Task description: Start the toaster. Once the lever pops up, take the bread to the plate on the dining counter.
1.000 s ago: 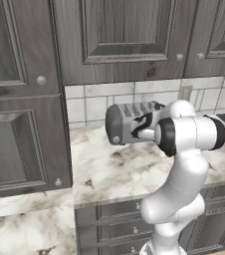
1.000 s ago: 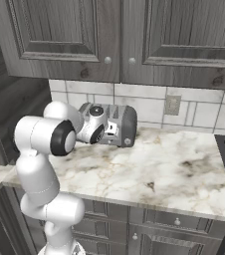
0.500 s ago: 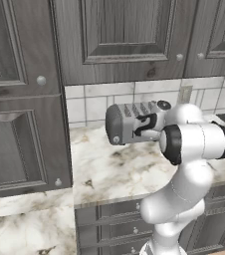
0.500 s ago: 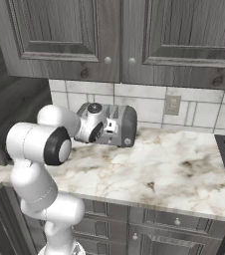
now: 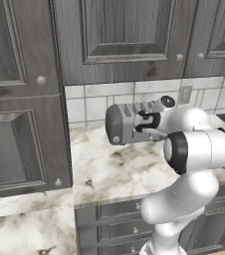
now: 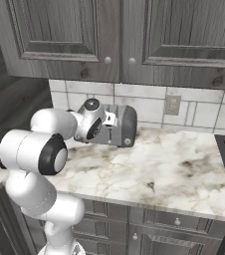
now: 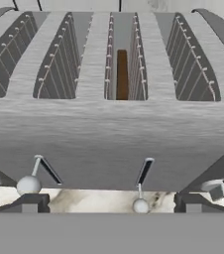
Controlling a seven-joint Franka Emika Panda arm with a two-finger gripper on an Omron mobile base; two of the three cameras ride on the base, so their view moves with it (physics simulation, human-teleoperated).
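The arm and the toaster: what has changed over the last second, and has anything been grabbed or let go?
The arm's big elbow joint has swung down and toward the cameras, while the gripper has stayed at the toaster, open and holding nothing. Nothing was taken or released. The toaster sits where it was on the counter by the tiled wall, and the bread is down in a slot.

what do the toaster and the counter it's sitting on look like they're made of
The toaster looks like brushed metal: gray, with fine horizontal streaks across its front and thin wire guards in the slots. Its rounded ends look darker, maybe plastic, hard to tell. The counter looks like polished marble or a marble-look slab: white with gray-brown veins.
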